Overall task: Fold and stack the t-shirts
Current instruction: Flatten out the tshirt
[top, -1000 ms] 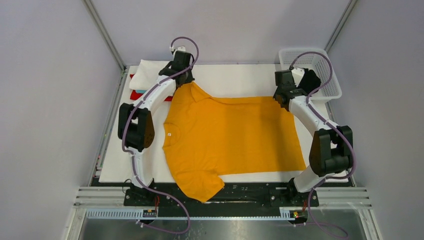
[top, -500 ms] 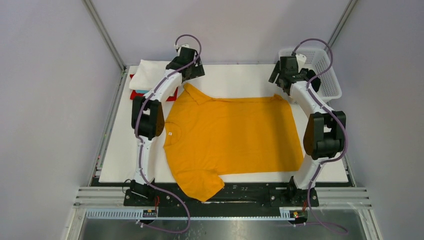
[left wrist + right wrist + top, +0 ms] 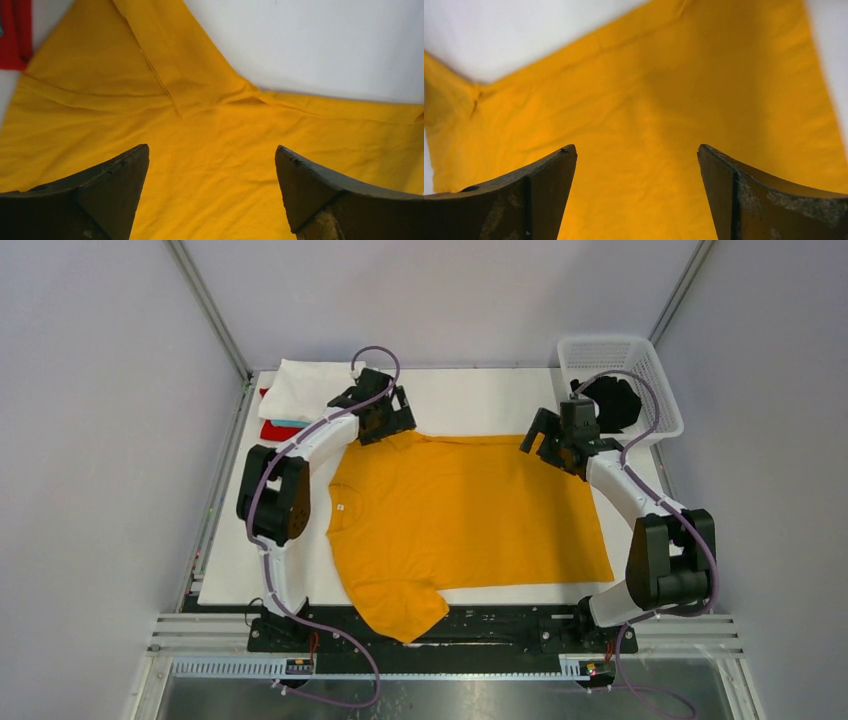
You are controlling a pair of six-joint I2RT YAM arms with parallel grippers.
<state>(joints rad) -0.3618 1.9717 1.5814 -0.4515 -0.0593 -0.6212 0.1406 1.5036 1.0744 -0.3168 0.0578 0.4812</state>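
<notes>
Hovering at the far edge of the shirt point(image 3: 465, 515), left end effector point(image 3: 212, 153) and right end effector point(image 3: 637, 151) gape empty; spread looks done, next a grip for folding.

The yellow shirt point(image 3: 460, 510) is plain mustard — no print. The desk point(image 3: 470, 390) and the lattice basket point(image 3: 600, 341) are white. Others: white shirt point(image 3: 300, 385), red shirt point(image 3: 272, 431), black shirt point(image 3: 612, 402).
</notes>
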